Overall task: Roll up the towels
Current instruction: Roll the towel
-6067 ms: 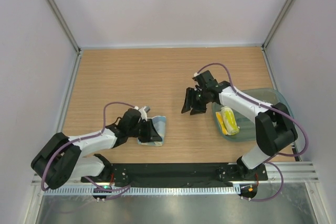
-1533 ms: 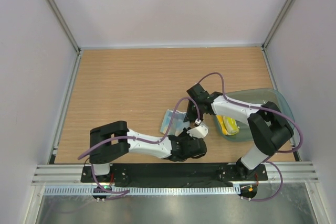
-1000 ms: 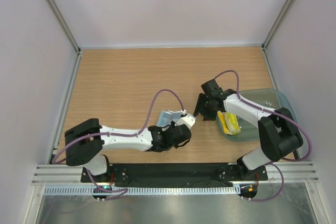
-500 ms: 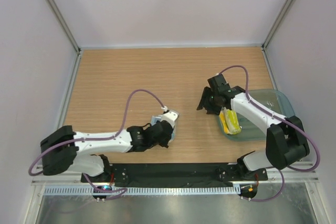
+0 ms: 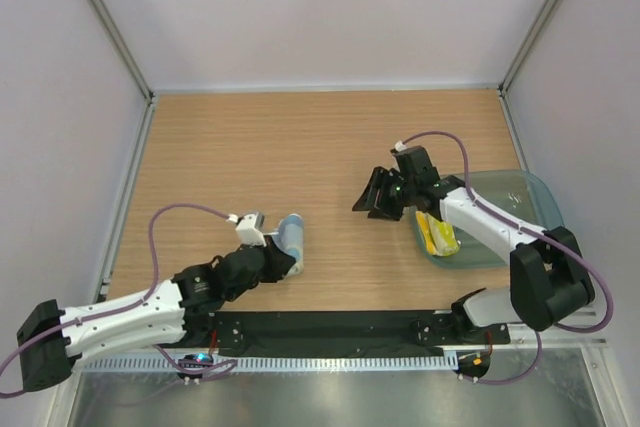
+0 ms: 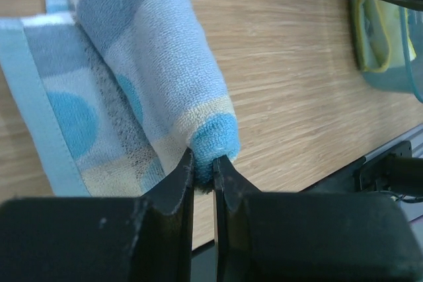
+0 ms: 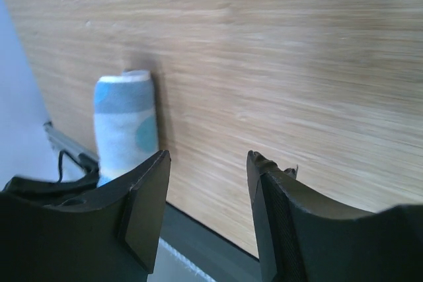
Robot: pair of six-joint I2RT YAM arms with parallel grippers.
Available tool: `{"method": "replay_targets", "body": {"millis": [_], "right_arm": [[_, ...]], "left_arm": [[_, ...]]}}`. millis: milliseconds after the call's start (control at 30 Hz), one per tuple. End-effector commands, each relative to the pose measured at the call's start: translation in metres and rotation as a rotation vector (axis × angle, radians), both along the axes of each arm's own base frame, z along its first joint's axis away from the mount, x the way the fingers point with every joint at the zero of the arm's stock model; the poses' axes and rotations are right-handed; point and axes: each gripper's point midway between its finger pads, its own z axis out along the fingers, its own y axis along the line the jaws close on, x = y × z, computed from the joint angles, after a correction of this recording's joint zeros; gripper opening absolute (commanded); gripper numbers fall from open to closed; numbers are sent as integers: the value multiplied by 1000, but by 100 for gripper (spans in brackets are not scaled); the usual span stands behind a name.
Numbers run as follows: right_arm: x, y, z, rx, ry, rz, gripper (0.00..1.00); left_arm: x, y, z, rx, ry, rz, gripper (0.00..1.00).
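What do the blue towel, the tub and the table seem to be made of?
The blue towel: soft terry cloth, probably cotton; fuzzy looped pile. The tub: smooth bluish plastic, see-through walls. The table: wood or wood-look laminate, matte; straight grain lines.

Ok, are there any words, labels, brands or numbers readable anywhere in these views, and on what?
None can be read.
The blue towel shows only coloured spots, no lettering.
The yellow towel in the tub has a print too small to make out.
The table shows no marking.
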Motion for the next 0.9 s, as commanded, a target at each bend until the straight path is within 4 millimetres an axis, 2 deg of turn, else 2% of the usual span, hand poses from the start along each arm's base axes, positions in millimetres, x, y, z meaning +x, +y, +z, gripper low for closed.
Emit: {"method": "replay_targets", "body": {"millis": [0,133,167,233,267,367,467,600,700,733,867], "right_arm": [[-2,48,30,206,-88,150,57],[-20,82,20,232,-67,251,56],[-23,89,10,224,-44,266,56],[-30,105,7,241,-42,313,56],[-31,109,-2,236,-22,318,56],[-36,126,-4,260,-45,361,56],[-43,143,-13,277,-59,414,56],[-46,159,-33,298,-93,463,57],[-46,171,-38,336,-119,492,58],[-46,173,-47,336,-106,492,59],[-51,189,-50,369,-125,526,59]], "left_arm": [[-5,21,-24,-10,143,155,0],[-22,24,-57,-67,301,219,1],[-24,25,-62,-70,317,229,1],[-25,32,-69,-64,334,264,1],[-25,36,-71,-80,354,306,0],[-26,55,-79,-49,390,416,0],[-28,64,-85,-43,412,463,0],[-33,68,-92,-37,440,482,0],[-35,72,-97,-40,450,495,0],[-34,71,-96,-51,445,491,0],[-32,75,-95,-56,418,489,0]]}}
